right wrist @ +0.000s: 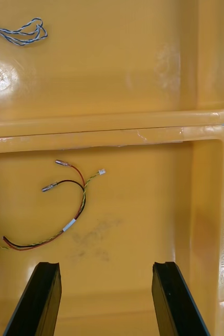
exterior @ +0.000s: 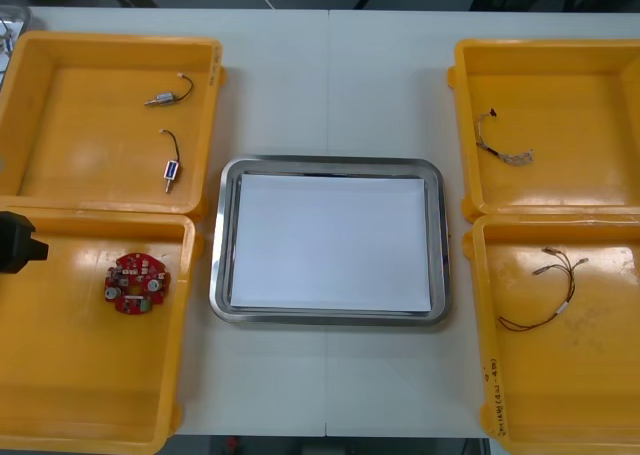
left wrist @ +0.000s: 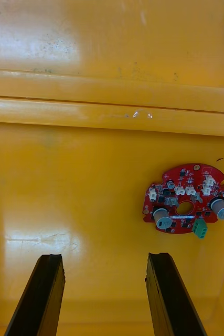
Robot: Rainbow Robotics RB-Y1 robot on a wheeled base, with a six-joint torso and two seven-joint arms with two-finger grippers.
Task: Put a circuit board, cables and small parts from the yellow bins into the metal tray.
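Over the near left yellow bin [exterior: 95,395], the left end effector [left wrist: 105,258] hangs with its fingers spread wide and nothing between them. The round red circuit board [left wrist: 188,198] lies flat on the bin floor ahead of it, off to one side past the line of one finger rather than centred in the gap; in the front view it sits toward the tray side of that bin.

Picking up the board looks like the step in hand. To do it well, I would shift the end effector sideways until the board is centred between the fingers. Then I would come straight down and close across the board's edges, avoiding the tall components on its face. A flat board on a slick floor may slide, so both fingers should meet it together.

The right end effector [right wrist: 106,265] waits, also wide apart and empty, above the near right bin, with the red and yellow cable [right wrist: 64,210] ahead of it. The metal tray [exterior: 330,163] on the worktop [exterior: 330,85] is white inside and holds nothing yet.
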